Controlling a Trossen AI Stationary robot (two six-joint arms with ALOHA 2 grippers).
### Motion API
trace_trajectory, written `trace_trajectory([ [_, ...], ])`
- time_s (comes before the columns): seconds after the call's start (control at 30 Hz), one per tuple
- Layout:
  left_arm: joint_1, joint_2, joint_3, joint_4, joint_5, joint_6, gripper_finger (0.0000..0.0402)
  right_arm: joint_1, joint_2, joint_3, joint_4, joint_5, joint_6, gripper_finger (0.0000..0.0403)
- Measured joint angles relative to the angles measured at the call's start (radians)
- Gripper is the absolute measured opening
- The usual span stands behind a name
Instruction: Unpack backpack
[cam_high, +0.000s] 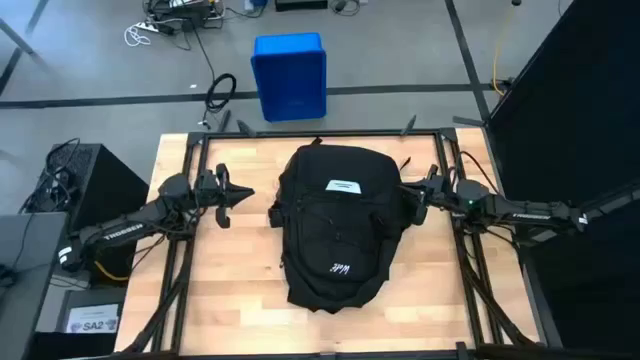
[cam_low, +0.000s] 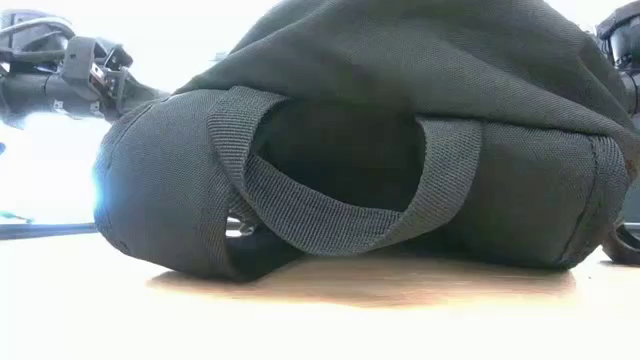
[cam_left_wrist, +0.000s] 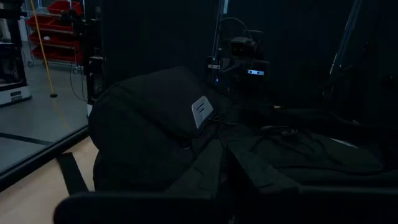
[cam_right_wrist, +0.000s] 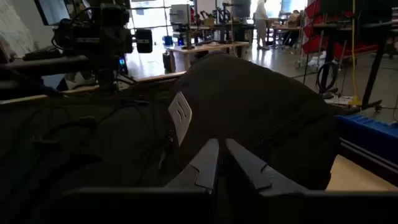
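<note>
On the wooden table (cam_high: 230, 300) we flank the backpack (cam_high: 335, 225), left gripper (cam_high: 243, 193) and right gripper (cam_high: 405, 192) closed, empty; blue bin (cam_high: 289, 76) on grey floor (cam_high: 90, 60).

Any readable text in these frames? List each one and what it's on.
"TROSSEN" on the left arm, white lettering, small but legible.
"TROSSEN" on the right arm, fainter; only partly legible.
"SA2" on a sticker on the box beside the table.
White label on the backpack: printed lines too small to read.
White lettering on the front pocket: too blurred to read.
</note>
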Motion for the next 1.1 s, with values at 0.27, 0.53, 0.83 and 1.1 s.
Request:
trace_trajectory([
  [0.27, 0.0, 0.0, 0.0, 0.0, 0.0, 0.0, 0.0, 0.0, 0.0, 0.0, 0.0, 0.0, 0.0, 0.0009],
  [0.53, 0.0, 0.0, 0.0, 0.0, 0.0, 0.0, 0.0, 0.0, 0.0, 0.0, 0.0, 0.0, 0.0, 0.0002],
  [0.83, 0.0, 0.0, 0.0, 0.0, 0.0, 0.0, 0.0, 0.0, 0.0, 0.0, 0.0, 0.0, 0.0, 0.0009],
  [1.1, 0.0, 0.0, 0.0, 0.0, 0.0, 0.0, 0.0, 0.0, 0.0, 0.0, 0.0, 0.0, 0.0, 0.0003],
])
